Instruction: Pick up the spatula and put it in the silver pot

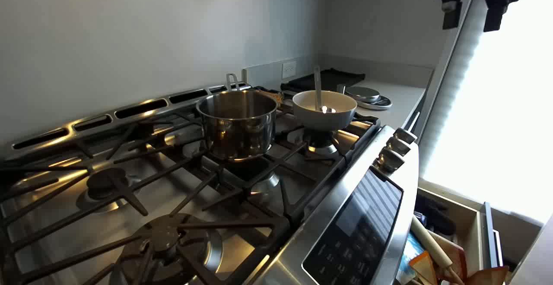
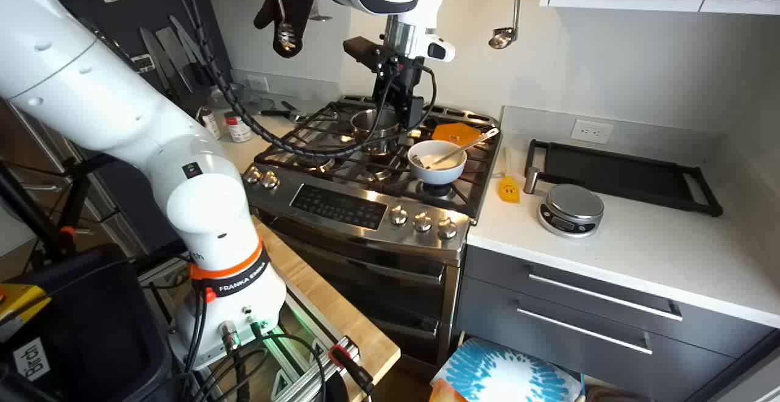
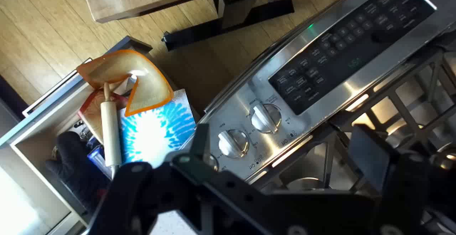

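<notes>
The silver pot [image 1: 239, 125], shiny steel and with nothing visible inside, stands upright on the back of the stove; its rim [image 2: 373, 112] shows partly behind the arm's cable. A long slim utensil [image 1: 318, 86] leans in a white bowl [image 1: 324, 116] beside the pot. A yellow paddle-headed utensil [image 2: 509, 189] lies on the counter. Which of these, if either, is the spatula, I cannot tell. My gripper [image 1: 472, 23] hangs high up, well away from pot and bowl. In the wrist view its fingers [image 3: 372, 156] stand wide apart, holding nothing, with stove knobs seen below.
Iron grates [image 1: 164, 216] cover the stove. An orange mat [image 2: 451, 133] sits behind the bowl. A scale [image 2: 571, 207] and black tray [image 2: 621, 173] occupy the counter. Below, an open drawer holds a rolling pin [image 3: 111, 131]. A ladle [image 2: 503, 38] hangs on the wall.
</notes>
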Robot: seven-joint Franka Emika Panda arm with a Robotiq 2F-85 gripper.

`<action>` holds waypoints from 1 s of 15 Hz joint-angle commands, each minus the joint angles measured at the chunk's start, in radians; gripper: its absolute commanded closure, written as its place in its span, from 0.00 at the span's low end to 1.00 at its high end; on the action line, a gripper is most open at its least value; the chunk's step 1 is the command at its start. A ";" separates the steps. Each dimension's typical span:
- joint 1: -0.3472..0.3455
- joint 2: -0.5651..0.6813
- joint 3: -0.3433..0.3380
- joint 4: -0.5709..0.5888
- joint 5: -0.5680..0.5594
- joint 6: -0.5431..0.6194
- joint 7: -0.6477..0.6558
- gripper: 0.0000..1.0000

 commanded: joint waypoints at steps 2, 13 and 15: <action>0.000 0.015 0.009 0.001 0.008 0.062 0.027 0.00; 0.069 0.563 0.106 0.434 -0.117 0.379 0.108 0.00; 0.077 0.657 0.081 0.542 -0.235 0.462 0.222 0.00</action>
